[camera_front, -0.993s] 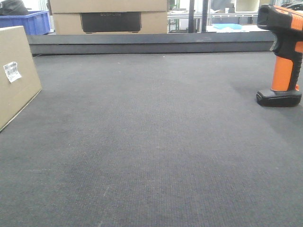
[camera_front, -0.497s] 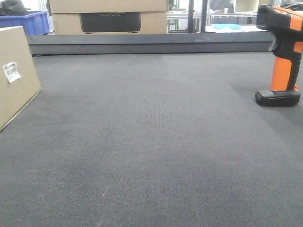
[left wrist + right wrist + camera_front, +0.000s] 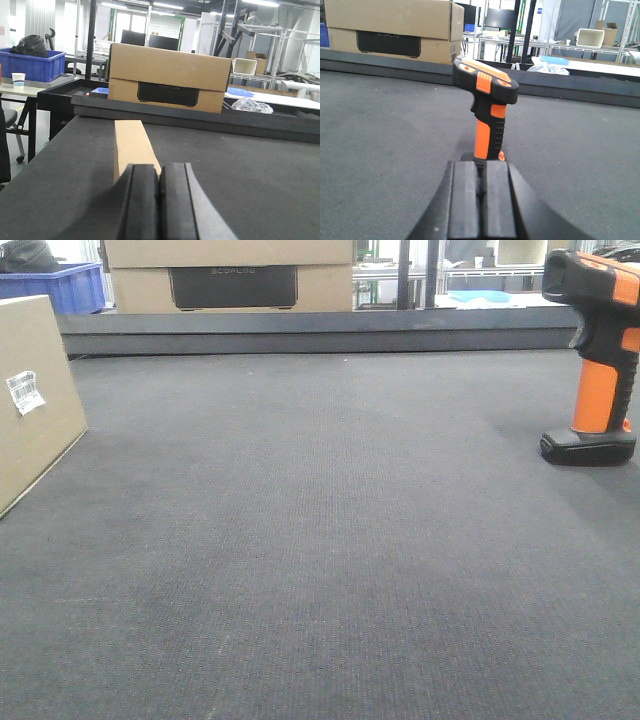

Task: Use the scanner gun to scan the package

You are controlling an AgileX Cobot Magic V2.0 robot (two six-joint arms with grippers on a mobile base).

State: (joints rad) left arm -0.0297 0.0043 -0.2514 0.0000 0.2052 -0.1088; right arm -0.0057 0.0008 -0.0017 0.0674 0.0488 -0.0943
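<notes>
Nothing done yet: scanner gun (image 3: 597,350) upright, package (image 3: 32,400) unscanned on tabletop (image 3: 320,540), left hand (image 3: 159,200) and right hand (image 3: 481,195) pressed together, empty.

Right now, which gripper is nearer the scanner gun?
Right. The right gripper, fingers shut, sits just in front of the scanner gun. The left gripper faces the package across the mat.

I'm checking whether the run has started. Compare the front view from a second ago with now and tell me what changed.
Nothing visibly changed. The scanner stands upright on its foot at the right, and the box sits at the left edge with its sticker facing the mat. No arm shows in the front view.
</notes>
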